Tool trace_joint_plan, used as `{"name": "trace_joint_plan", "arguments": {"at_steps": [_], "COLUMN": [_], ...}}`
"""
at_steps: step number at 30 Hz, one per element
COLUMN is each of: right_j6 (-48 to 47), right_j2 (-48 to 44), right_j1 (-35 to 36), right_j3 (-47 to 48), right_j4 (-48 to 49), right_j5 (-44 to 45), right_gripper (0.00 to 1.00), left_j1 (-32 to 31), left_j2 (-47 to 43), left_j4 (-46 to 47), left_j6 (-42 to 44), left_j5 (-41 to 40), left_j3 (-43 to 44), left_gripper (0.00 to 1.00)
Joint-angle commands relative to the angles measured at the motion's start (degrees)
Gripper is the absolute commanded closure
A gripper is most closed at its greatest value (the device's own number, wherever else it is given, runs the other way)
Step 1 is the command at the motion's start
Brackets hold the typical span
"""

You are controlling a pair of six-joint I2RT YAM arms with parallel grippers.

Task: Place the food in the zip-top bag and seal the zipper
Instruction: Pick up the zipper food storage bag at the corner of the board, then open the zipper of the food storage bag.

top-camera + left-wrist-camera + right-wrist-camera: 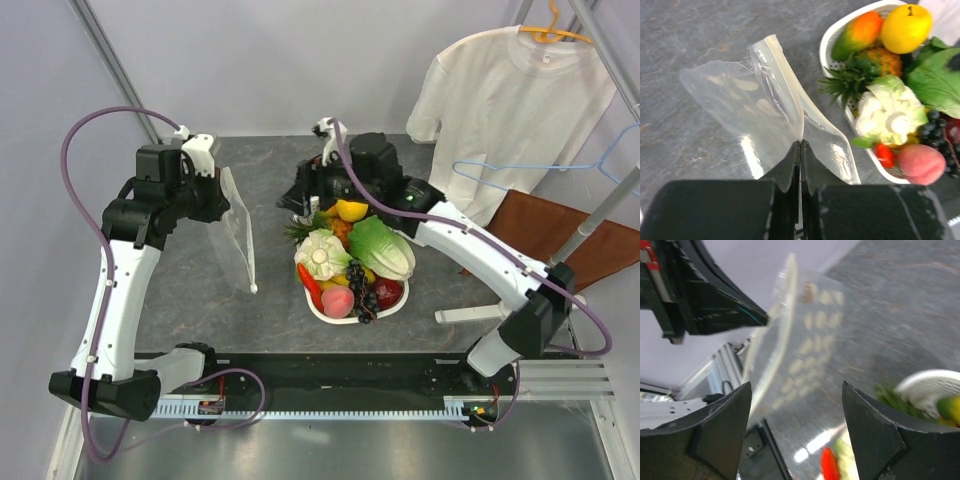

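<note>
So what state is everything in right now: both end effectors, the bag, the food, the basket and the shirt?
Left end effector: shut, pinching the bag by its edge.
Right end effector: open, holding nothing.
Bag: empty, held upright.
Food: all piled in the basket.
Basket: full.
T-shirt: hanging on a hanger.

No writing, label, brand name or number can be read on anything in these views; the clear zip-top bag left of the basket bears only plain white dots.
</note>
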Motion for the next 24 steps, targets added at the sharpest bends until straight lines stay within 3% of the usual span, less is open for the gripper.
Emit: {"name": "trace_joint_plan", "arguments": {"at_steps": [1, 4, 13, 24], "right_j6": [4.36, 5.60, 7.00, 13.42], "right_j2": [4.34, 5.58, 6.81, 3.74], "right_j1": [5.03, 7.31, 9.08, 4.24], "right_j3": [5.25, 5.17, 2.45, -1.51], "right_j4": [7.03, 8.97, 9.59, 13.02], "right_j5": [0.64, -2.17, -3.84, -11.58], "right_gripper": [0.21, 0.26, 0.28, 0.27], "left_j1": [0.36, 0.36, 0.97, 1.41], "left_j2": [-2.05, -2.32, -5.39, -7.50], "left_j4": [1.68, 2.92, 7.23, 8.02], "left_j6": [-5.70, -7.02, -9.04, -9.39], "left_j5": [7.53, 8.85, 14.31, 18.00], "left_j3": [1.05, 1.14, -1.67, -3.25], "left_gripper": [0.98, 0.98, 0.98, 0.98]}}
